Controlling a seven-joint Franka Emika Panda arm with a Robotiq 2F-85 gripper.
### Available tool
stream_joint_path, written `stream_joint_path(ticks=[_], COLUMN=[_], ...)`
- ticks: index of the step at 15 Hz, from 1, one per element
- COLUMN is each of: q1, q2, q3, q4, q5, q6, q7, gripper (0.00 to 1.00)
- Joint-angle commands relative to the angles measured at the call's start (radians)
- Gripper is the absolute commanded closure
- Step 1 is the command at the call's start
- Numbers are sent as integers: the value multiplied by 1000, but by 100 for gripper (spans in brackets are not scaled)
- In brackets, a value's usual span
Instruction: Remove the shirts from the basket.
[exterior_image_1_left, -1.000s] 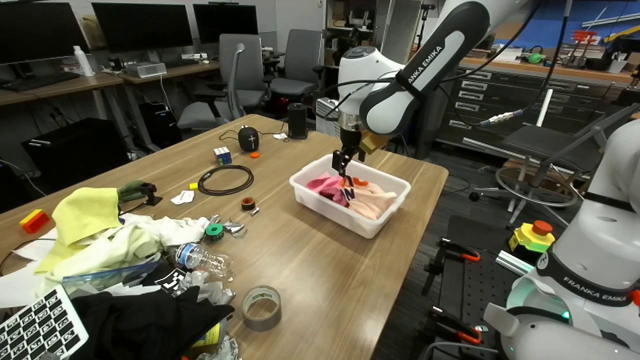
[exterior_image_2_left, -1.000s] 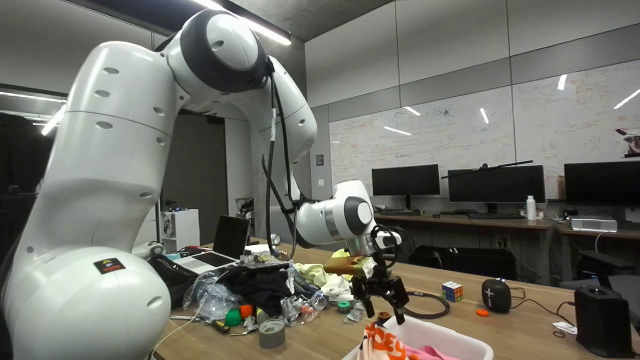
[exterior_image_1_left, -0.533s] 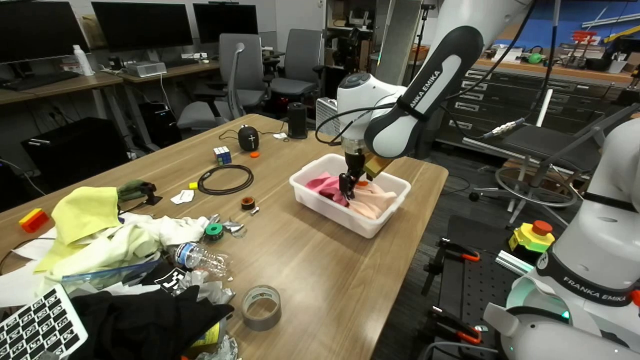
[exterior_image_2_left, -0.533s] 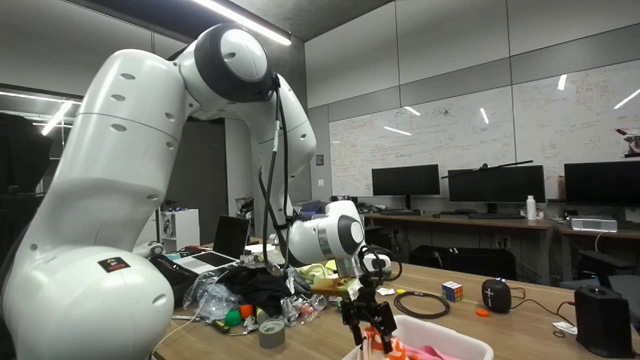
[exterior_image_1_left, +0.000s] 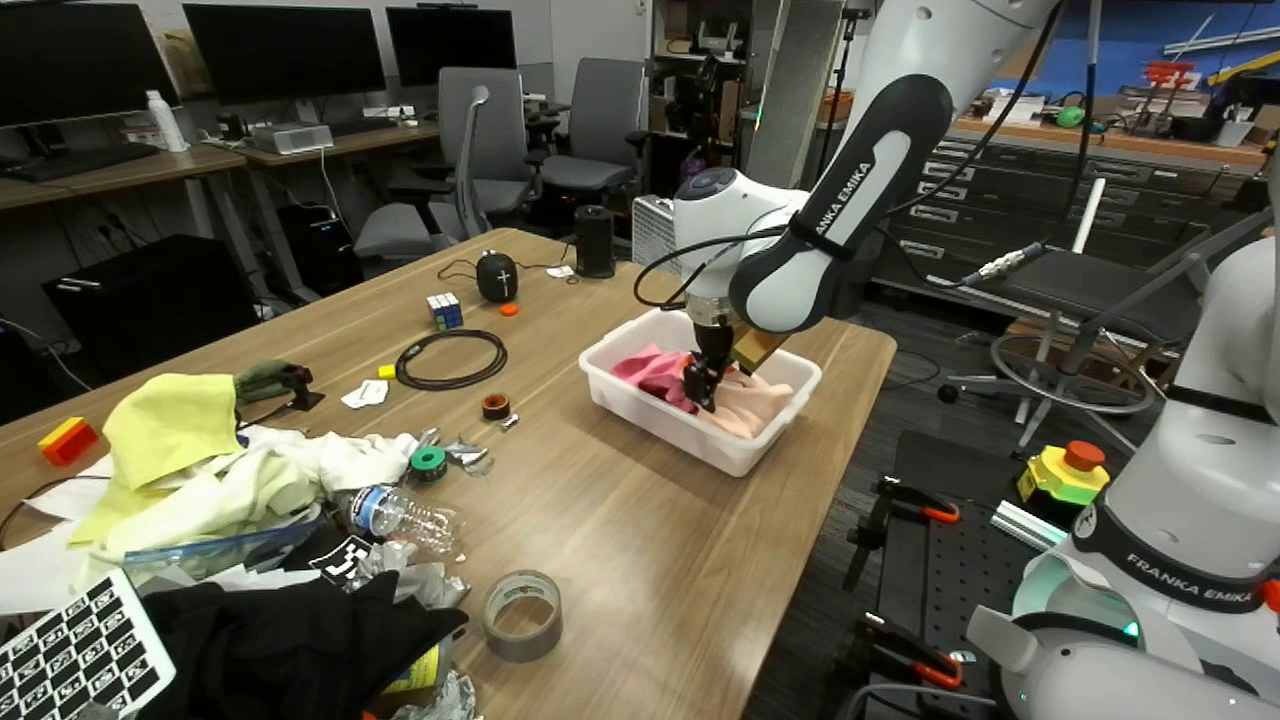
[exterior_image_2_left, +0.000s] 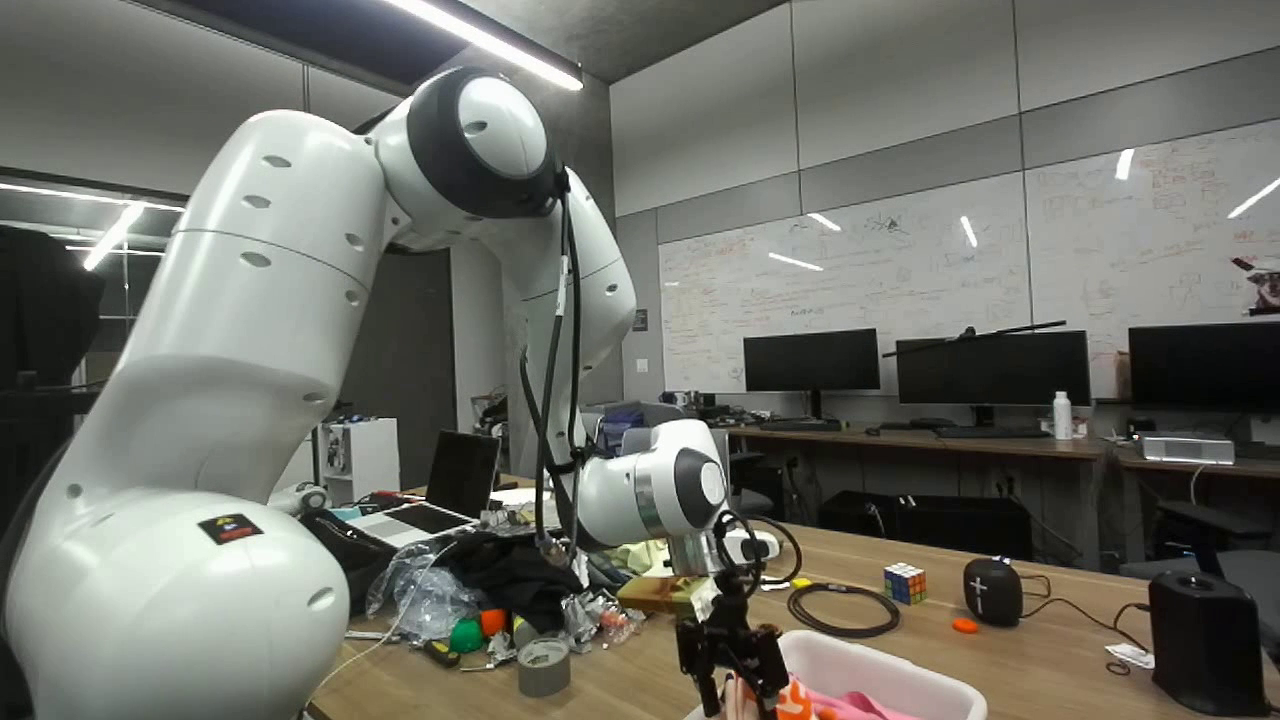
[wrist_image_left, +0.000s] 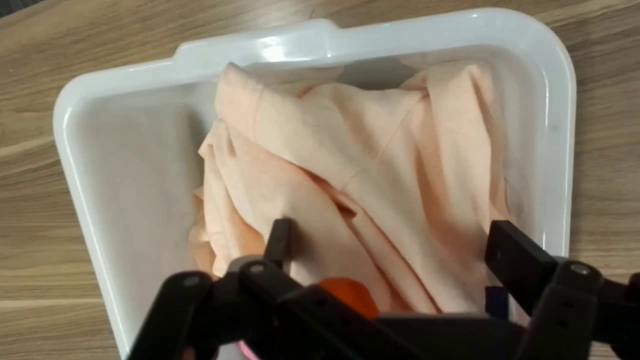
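Note:
The basket is a white plastic bin (exterior_image_1_left: 660, 425) on the wooden table; it shows in both exterior views (exterior_image_2_left: 890, 668) and fills much of the wrist view (wrist_image_left: 557, 150). A crumpled peach shirt (exterior_image_1_left: 755, 400) with orange and dark print lies in it, large in the wrist view (wrist_image_left: 350, 145). A pink shirt (exterior_image_1_left: 645, 367) with a darker red part lies beside it, also in an exterior view (exterior_image_2_left: 858, 704). My gripper (exterior_image_1_left: 700, 395) points down inside the bin, its fingers (wrist_image_left: 392, 237) wide apart over the peach shirt. Nothing is clamped. Whether the fingertips touch the cloth is unclear.
A pile of clothes (exterior_image_1_left: 240, 480), a plastic bottle (exterior_image_1_left: 405, 518) and a tape roll (exterior_image_1_left: 523, 615) cover the near left table. A cable coil (exterior_image_1_left: 452, 360), puzzle cube (exterior_image_1_left: 445, 311) and black speaker (exterior_image_1_left: 496, 277) stand beyond. The table edge runs close beside the bin.
My gripper has come down from above the bin into it, over the peach shirt, lowering slightly more in the last half second. The bin and shirts look unmoved.

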Motion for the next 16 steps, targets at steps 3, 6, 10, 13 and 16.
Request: stream_joint_path(ticks=[3,6,10,13,16], q1=[17,4,5,16,33], q2=[0,8,17,28,39], q3=[-11,4,-2,-19,-43], q4=[21,29,27,32,36], q5=[27,71,91,68,27], q6=[-11,5,29,30,38], q7=[-19,-56,-63,-43,-19], gripper=[0,0,0,0,9])
